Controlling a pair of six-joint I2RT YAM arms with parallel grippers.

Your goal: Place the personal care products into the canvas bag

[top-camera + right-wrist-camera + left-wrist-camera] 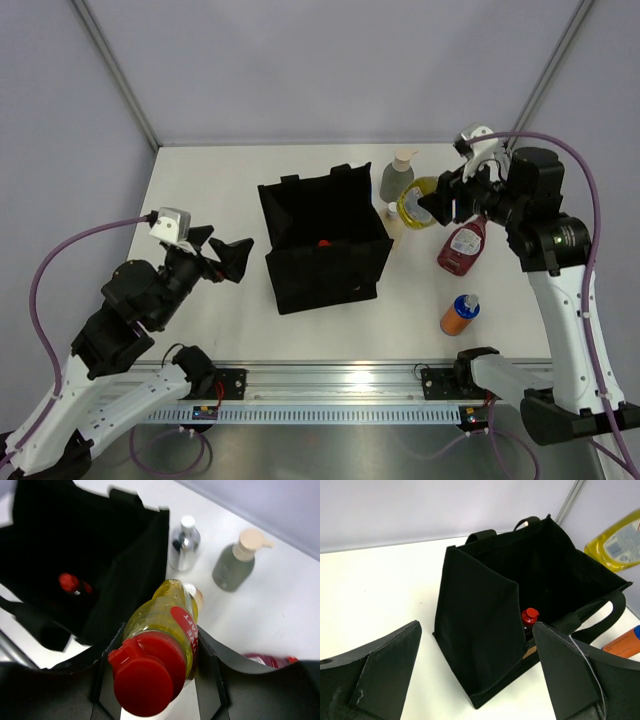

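Observation:
The black canvas bag (325,240) stands open mid-table; it also shows in the left wrist view (485,605) and the right wrist view (75,545). A dark bottle with a red cap (70,582) stands inside it. My right gripper (442,205) is shut on the yellow red-capped bottle (160,630) and holds it in the air just right of the bag. Below it stand the silver white-capped bottle (184,542), the grey-green pump bottle (397,178) and the cream white-capped bottle (196,596). My left gripper (225,258) is open and empty, left of the bag.
The flat dark red bottle (462,245) lies right of the bag. The orange blue-capped bottle (459,315) stands near the front right edge. A grey wall and frame posts stand behind the white table (210,190).

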